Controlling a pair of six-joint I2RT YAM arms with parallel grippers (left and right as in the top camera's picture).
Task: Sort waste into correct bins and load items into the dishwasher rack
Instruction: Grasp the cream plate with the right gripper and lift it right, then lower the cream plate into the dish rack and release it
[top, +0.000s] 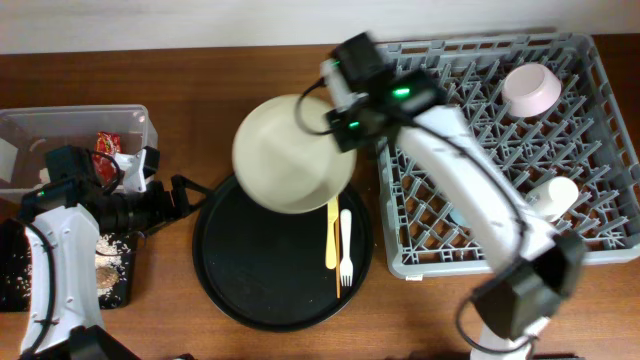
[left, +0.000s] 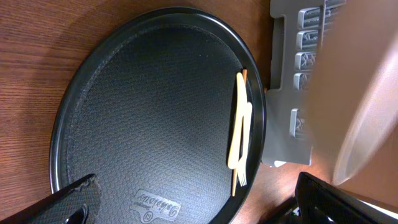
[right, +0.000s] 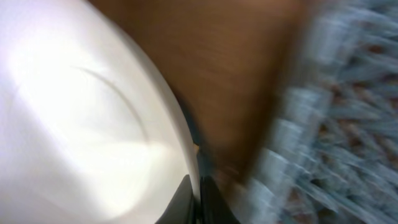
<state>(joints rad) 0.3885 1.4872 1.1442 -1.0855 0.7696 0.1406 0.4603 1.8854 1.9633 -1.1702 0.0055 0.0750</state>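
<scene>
**A:** The large cream plate (top: 292, 152) was nearest the lens, tilted above the counter (top: 180, 70). What held it?

**B:** The right claw (right: 199, 198), clenched on the plate's right rim. Its arm stretched over the dishwasher rack (top: 480, 120) corner.

**A:** And starting from the left?

**B:** The clear tub (top: 60, 120) held a red wrapper (top: 107, 143). The left claw (top: 185, 195) was spread wide and empty at the round black tray (top: 270, 270) edge, well apart from the plate, its arm bent. The yellow utensil (top: 331, 235) and white fork (top: 345, 245) lay side by side on that tray. A pink bowl (top: 531, 88) sat in the rack.
</scene>
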